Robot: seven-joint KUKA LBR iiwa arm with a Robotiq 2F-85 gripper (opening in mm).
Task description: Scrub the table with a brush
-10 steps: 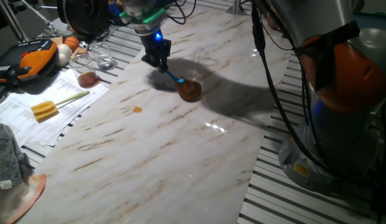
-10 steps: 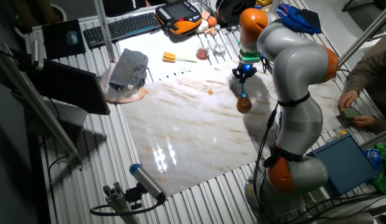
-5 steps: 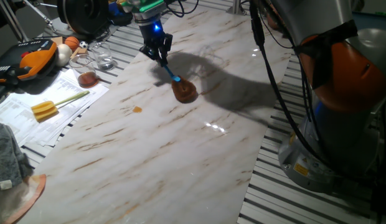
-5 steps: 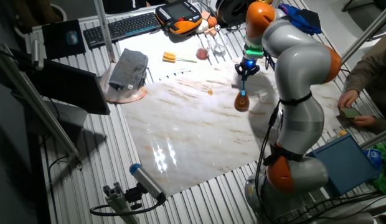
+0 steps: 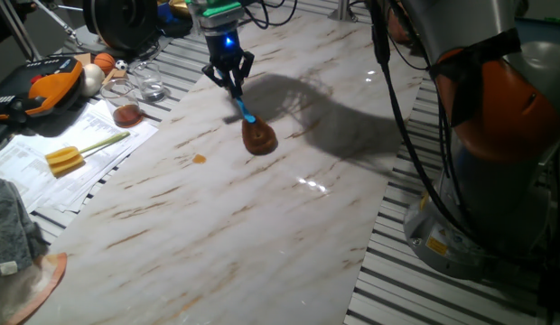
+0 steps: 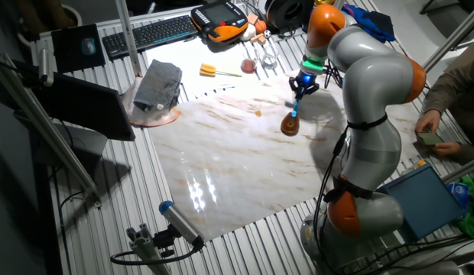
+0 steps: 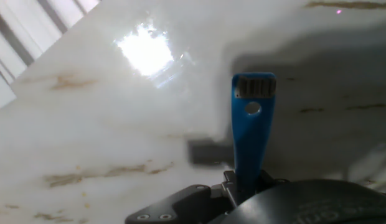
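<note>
The brush [image 5: 253, 128] has a thin bright blue handle and a rounded brown bristle head [image 5: 259, 138] that rests on the white marble-look table [image 5: 235, 226]. My gripper [image 5: 230, 79] is shut on the handle's upper end and holds the brush tilted, head down toward the table's middle. In the other fixed view the gripper [image 6: 300, 85] holds the brush [image 6: 290, 121] near the middle of the table's [image 6: 229, 176] far part. The hand view shows the blue handle [image 7: 252, 134] running from my hand out over the glossy slab [image 7: 99, 124]; the head is hidden there.
A small orange spot [image 5: 200, 159] lies on the slab left of the brush. A yellow-headed tool [image 5: 77, 154], papers, glasses [image 5: 128, 104] and an orange pendant [image 5: 54, 81] lie on the slatted surface to the left. A grey cloth [image 6: 158, 84] lies nearby. The arm's base [image 5: 497, 162] stands at right.
The brush head has slid left across the slab, toward the orange spot. My gripper has risen slightly and the handle now stands more upright.
</note>
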